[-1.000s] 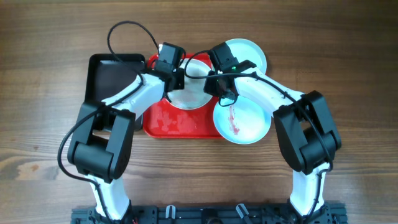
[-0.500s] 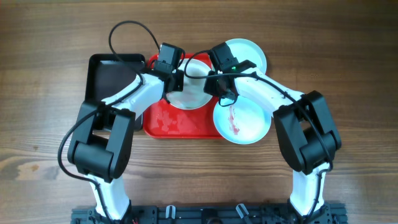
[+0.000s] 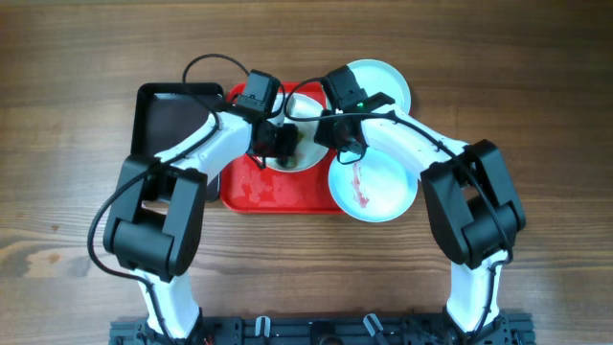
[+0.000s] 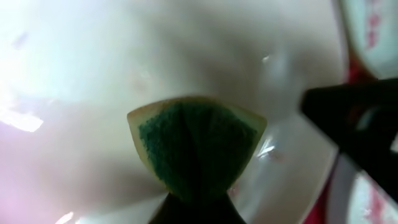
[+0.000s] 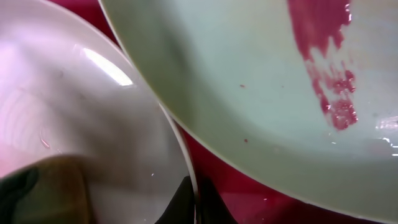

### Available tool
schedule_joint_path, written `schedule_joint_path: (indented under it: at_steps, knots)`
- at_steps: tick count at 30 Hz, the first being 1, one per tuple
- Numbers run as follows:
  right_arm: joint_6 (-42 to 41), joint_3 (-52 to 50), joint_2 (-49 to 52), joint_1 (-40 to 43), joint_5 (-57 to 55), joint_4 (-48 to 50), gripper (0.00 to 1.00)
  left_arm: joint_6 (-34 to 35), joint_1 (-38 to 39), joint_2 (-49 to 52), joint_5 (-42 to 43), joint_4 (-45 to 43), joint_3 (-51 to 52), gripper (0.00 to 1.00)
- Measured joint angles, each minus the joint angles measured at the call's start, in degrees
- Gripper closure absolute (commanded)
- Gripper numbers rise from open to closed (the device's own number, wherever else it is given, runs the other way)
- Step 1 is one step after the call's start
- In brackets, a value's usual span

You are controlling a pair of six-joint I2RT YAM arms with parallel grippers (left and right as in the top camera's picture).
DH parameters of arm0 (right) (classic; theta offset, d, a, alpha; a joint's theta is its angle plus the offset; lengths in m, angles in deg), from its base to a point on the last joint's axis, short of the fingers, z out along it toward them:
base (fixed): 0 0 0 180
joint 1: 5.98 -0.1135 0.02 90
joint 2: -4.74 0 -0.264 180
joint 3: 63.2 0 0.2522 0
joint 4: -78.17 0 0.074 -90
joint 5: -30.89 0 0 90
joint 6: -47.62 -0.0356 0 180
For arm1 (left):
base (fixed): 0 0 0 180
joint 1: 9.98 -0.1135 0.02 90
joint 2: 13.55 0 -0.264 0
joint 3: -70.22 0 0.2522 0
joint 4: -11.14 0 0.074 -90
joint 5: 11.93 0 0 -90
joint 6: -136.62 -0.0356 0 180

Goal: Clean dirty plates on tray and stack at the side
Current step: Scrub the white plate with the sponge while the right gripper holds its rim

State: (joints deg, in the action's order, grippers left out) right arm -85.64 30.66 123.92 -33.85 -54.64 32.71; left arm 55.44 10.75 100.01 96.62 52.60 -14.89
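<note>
A white plate (image 3: 305,107) lies on the red tray (image 3: 278,192). My left gripper (image 3: 287,144) is shut on a green sponge (image 4: 196,146) and presses it on the white plate (image 4: 93,62). My right gripper (image 3: 332,129) is shut on the white plate's right rim (image 5: 194,186); its fingers pinch the edge. A pale turquoise plate (image 3: 378,187) with a red-brown streak (image 5: 323,56) overlaps the tray's right edge. A second turquoise plate (image 3: 385,81) lies behind it on the table, partly hidden by the right arm.
A black tray (image 3: 168,115) stands left of the red tray, under the left arm. Both arms cross over the red tray's back half. Bare wooden table lies around.
My left gripper has moved from the plate's back left edge down and right across the white plate with the sponge. The right gripper and the plates have not moved.
</note>
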Motion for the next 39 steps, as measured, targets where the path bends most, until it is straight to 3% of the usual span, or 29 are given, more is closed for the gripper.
schedule_joint_path:
  at_steps: [5, 14, 20, 31, 37, 39]
  knots:
    - [0.0, 0.0, 0.0, 0.0, 0.0, 0.0, 0.96, 0.7, 0.35, 0.15, -0.13, -5.38, 0.11, 0.96]
    - [0.02, 0.0, 0.0, 0.0, 0.0, 0.0, 0.96, 12.02, 0.37, 0.15, -23.12, -7.5, 0.11, 0.96]
    - [0.22, 0.0, 0.0, 0.0, 0.02, 0.0, 0.96, 15.96, 0.44, 0.15, -30.99, -4.9, 0.11, 0.96]
    - [4.02, 0.0, 0.0, -0.17, 2.62, -0.42, 0.96, 18.93, 0.24, -0.79, -24.55, 10.27, -1.05, 0.96]
    - [7.52, 0.0, 0.0, 0.39, 5.18, -0.74, 0.95, 16.04, -0.7, -1.05, -14.95, 10.93, -1.03, 0.96]
    - [7.87, 0.0, 0.0, 0.52, 5.64, -1.14, 0.89, 15.65, -0.72, -1.05, -12.66, 10.82, -1.01, 0.96]
